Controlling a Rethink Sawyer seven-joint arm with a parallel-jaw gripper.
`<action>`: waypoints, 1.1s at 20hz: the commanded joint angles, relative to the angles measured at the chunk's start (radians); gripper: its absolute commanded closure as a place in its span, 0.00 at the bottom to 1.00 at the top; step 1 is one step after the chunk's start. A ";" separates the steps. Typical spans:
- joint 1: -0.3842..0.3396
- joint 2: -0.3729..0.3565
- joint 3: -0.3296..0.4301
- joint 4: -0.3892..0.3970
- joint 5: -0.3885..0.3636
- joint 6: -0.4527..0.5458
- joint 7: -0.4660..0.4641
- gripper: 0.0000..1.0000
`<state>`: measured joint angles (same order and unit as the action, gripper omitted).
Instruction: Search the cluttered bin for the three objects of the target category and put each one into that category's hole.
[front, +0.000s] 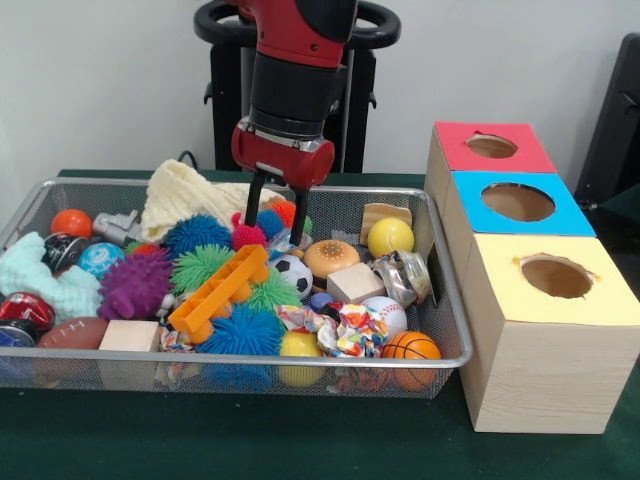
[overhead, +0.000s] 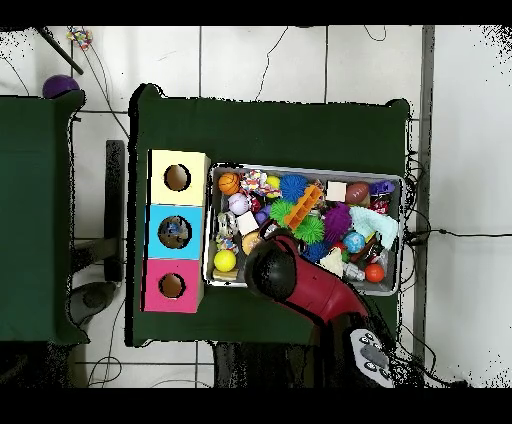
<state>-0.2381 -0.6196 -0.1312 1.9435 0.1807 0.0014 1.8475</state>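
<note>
My gripper (front: 273, 231) hangs open over the back middle of the wire bin (front: 250, 360). Its two black fingers (front: 252, 205) reach down among the toys, with a pink spiky ball (front: 247, 236) by the left one. I see nothing held between them. Below it lie a soccer ball (front: 293, 272), an orange toy burger (front: 330, 257) and a wooden block (front: 355, 282). The three-hole box stands to the right, with red (front: 491, 146), blue (front: 518, 202) and yellow (front: 556, 276) holes. In the overhead view the arm (overhead: 272, 270) covers the gripper.
The bin also holds a yellow ball (front: 390, 237), a basketball (front: 410, 346), a baseball (front: 385, 312), an orange ladder toy (front: 218, 292), a purple spiky toy (front: 135, 282), a knit cloth (front: 185, 195) and several more balls. Green cloth covers the table (front: 300, 440).
</note>
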 joint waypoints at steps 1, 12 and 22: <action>-0.002 0.041 0.068 -0.054 0.051 -0.051 0.216 0.00; -0.048 0.112 0.111 -0.015 0.023 -0.163 0.249 0.00; -0.017 0.137 0.087 -0.012 0.056 -0.201 0.250 0.00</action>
<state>-0.2554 -0.5192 -0.1125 1.9463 0.1810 -0.1565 1.8475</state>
